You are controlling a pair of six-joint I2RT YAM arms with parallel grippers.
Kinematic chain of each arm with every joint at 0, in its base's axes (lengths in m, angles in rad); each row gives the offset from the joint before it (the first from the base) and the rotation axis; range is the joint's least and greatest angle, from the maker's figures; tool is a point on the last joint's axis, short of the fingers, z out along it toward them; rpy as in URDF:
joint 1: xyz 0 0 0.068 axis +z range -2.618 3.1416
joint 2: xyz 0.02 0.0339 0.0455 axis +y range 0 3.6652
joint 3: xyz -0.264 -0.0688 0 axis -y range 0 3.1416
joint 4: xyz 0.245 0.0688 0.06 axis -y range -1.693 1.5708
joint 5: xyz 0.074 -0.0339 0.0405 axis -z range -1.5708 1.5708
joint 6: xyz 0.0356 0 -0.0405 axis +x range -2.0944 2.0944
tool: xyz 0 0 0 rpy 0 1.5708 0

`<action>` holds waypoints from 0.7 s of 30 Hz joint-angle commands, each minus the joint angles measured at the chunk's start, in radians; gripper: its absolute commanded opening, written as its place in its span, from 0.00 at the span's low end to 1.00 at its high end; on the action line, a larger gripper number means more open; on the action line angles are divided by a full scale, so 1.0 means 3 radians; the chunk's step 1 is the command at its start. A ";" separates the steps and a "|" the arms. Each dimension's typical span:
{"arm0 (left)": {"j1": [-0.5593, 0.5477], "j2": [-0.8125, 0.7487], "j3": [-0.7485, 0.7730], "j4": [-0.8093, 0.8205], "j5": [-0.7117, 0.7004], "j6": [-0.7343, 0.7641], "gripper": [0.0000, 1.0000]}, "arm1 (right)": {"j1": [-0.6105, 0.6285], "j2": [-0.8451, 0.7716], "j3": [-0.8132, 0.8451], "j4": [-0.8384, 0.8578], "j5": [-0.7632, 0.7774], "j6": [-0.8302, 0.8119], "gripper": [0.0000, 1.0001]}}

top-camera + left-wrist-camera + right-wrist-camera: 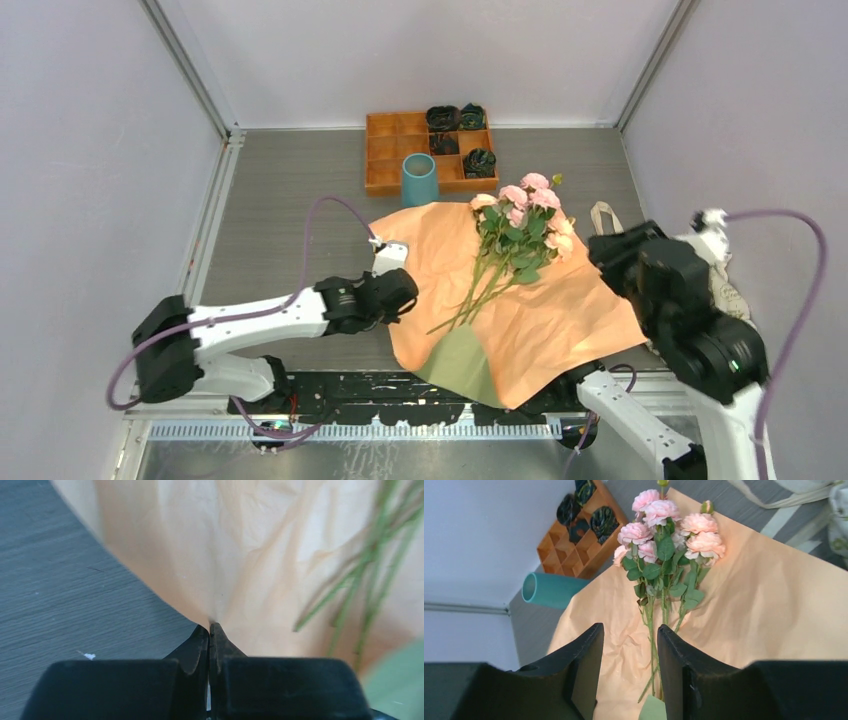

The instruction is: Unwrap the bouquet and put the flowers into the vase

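The bouquet lies unwrapped: its orange paper point(570, 310) is spread flat with an olive-green part point(465, 365) at the near edge. The flowers point(520, 215), pink roses on long green stems, rest loose on the sheet, heads toward the teal vase point(419, 178), which stands upright just beyond the paper. My left gripper point(400, 292) is shut at the sheet's left edge, its tips point(210, 626) pinching the paper point(250, 540). My right gripper point(630, 630) hovers open and empty over the sheet's right side, looking along the stems to the roses point(664, 525) and the vase point(549, 590).
An orange wooden compartment tray point(385, 150) with dark rosette lumps point(479, 162) stands right behind the vase. A crumpled cream patterned cloth bag lies right of the sheet, beside my right arm. White walls enclose the grey table.
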State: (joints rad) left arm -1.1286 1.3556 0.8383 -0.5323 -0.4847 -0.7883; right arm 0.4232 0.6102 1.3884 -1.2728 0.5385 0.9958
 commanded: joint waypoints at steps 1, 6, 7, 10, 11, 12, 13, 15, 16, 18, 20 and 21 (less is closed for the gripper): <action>-0.0102 -0.0680 0.0347 -0.0487 -0.0317 -0.0024 0.01 | -0.0007 0.0657 -0.0155 0.0704 -0.0542 -0.0378 0.49; -0.0130 -0.1352 0.0527 -0.0589 -0.0377 0.0160 0.07 | -0.0008 0.1113 -0.0752 0.1209 -0.0928 -0.0451 0.49; -0.0131 -0.1433 0.0543 -0.0583 -0.0396 0.0190 0.09 | -0.0006 0.1190 -0.0897 0.1287 -0.1007 -0.0443 0.48; -0.0132 -0.1531 0.0565 -0.0613 -0.0482 0.0288 0.12 | -0.0005 0.1354 -0.1205 0.1534 -0.1202 -0.0409 0.46; -0.0131 -0.1509 0.0557 -0.0634 -0.0516 0.0319 0.12 | -0.0007 0.1396 -0.1303 0.1615 -0.1273 -0.0403 0.46; -0.0131 -0.1476 0.0560 -0.0668 -0.0541 0.0328 0.12 | -0.0006 0.1440 -0.1379 0.1662 -0.1330 -0.0405 0.46; -0.0133 -0.1419 0.0575 -0.0700 -0.0548 0.0329 0.12 | -0.0006 0.1497 -0.1451 0.1707 -0.1376 -0.0406 0.46; -0.0130 -0.1357 0.0572 -0.0673 -0.0451 0.0331 0.11 | -0.0001 0.1558 -0.1564 0.1744 -0.1418 -0.0416 0.45; -0.0129 -0.1342 0.0542 -0.0576 -0.0349 0.0363 0.11 | 0.0000 0.1572 -0.1619 0.1762 -0.1414 -0.0424 0.45; -0.0130 -0.1284 0.0476 -0.0299 -0.0057 0.0495 0.11 | -0.0002 0.1581 -0.1702 0.1778 -0.1391 -0.0433 0.45; -0.0132 -0.1152 0.0417 -0.0041 0.0266 0.0688 0.11 | 0.0000 0.1573 -0.1757 0.1790 -0.1371 -0.0443 0.45; -0.0132 -0.1046 0.0396 0.0079 0.0336 0.0760 0.11 | 0.0000 0.1571 -0.1774 0.1801 -0.1375 -0.0443 0.45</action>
State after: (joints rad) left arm -1.1648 0.9913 0.9733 -0.6724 -0.5247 -0.6640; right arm 0.4232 1.0893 0.8703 -0.8005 0.1375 0.8837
